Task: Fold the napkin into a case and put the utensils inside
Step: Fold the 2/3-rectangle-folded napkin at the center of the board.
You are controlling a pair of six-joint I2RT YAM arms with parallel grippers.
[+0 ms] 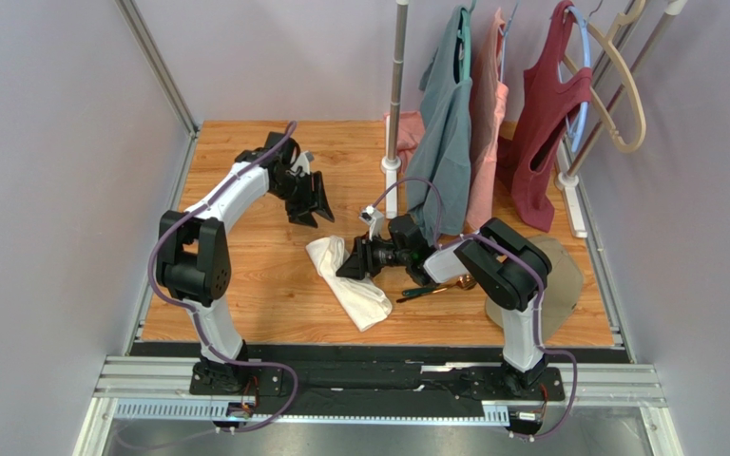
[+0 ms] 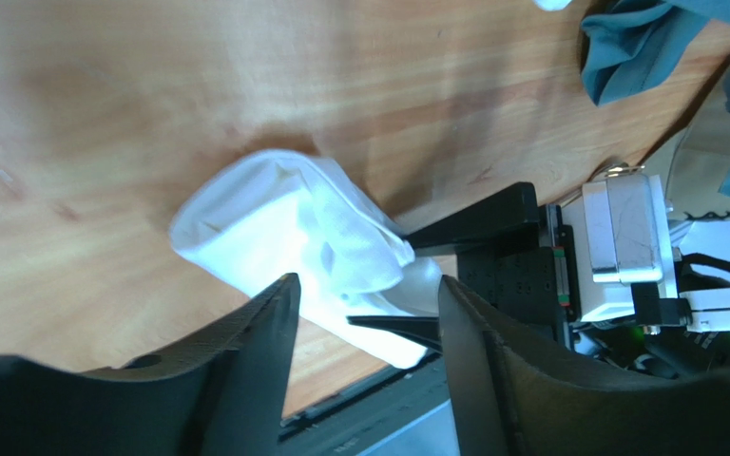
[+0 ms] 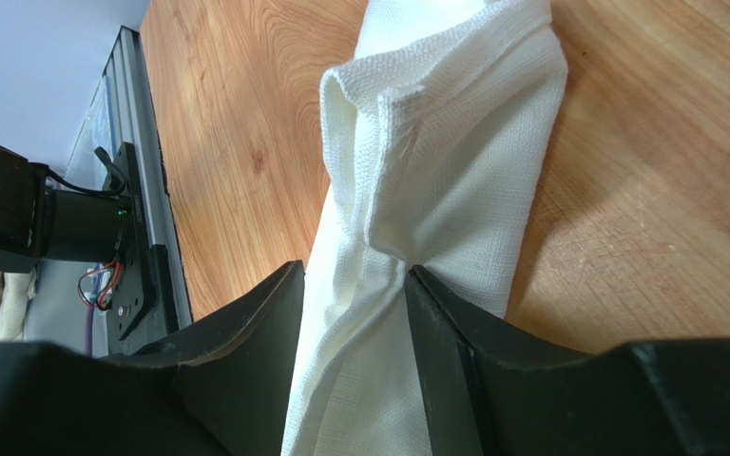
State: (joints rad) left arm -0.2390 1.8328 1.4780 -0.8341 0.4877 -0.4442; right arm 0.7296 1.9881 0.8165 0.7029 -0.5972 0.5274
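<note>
From above, the white napkin (image 1: 350, 285) lies bunched in a long strip near the middle of the wooden table (image 1: 245, 285); the utensils (image 1: 426, 292) lie on the wood just to its right, outside the cloth; the right gripper (image 1: 352, 264) sits low at the napkin's upper part; the left gripper (image 1: 310, 204) hangs farther back, apart from it.

In the left wrist view, the left gripper (image 2: 367, 283) has its jaws spread with nothing between them; the napkin (image 2: 283, 218) lies below.

In the right wrist view, the right gripper (image 3: 355, 271) straddles the napkin (image 3: 435, 123); cloth fills the gap; whether it squeezes the cloth, I cannot tell.
</note>
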